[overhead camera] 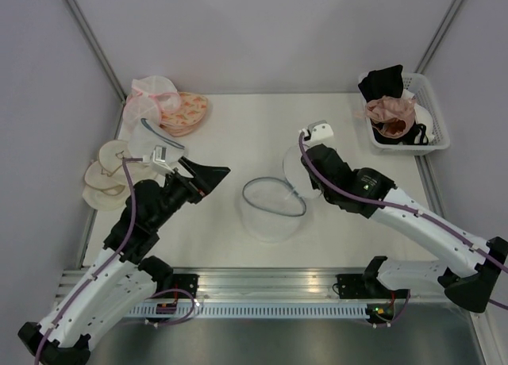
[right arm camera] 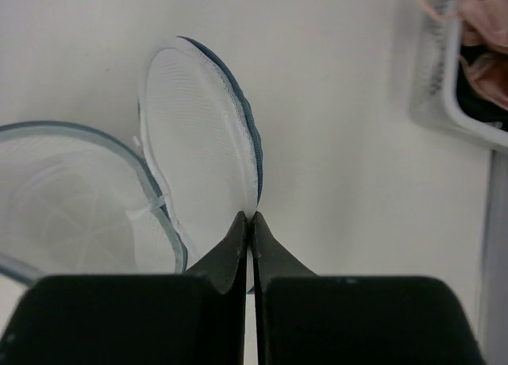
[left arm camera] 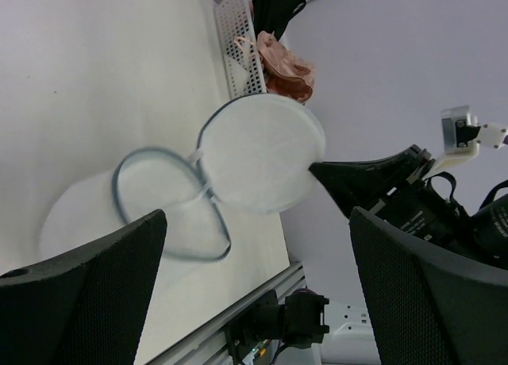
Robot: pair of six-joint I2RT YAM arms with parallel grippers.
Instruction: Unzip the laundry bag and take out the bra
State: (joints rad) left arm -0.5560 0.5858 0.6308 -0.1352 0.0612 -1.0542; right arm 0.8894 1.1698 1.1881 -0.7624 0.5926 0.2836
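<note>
The laundry bag (overhead camera: 272, 210) stands unzipped at the table's middle, its grey-blue rim open upward, with only white mesh showing inside. Its round lid (right arm camera: 198, 127) is lifted on edge, and my right gripper (right arm camera: 252, 216) is shut on the lid's rim. My left gripper (left arm camera: 258, 254) hangs open to the left of the bag with nothing between its fingers (left arm camera: 95, 286). The dusty pink bra (overhead camera: 389, 109) lies in the white basket (overhead camera: 435, 135) at the back right, on top of black bras.
A pink mesh pouch (overhead camera: 151, 95), an orange patterned bra (overhead camera: 189, 111) and flat cream cups (overhead camera: 109, 176) lie at the back left. Slanted frame posts rise at both back corners. The metal rail with the arm bases (overhead camera: 262, 290) runs along the near edge.
</note>
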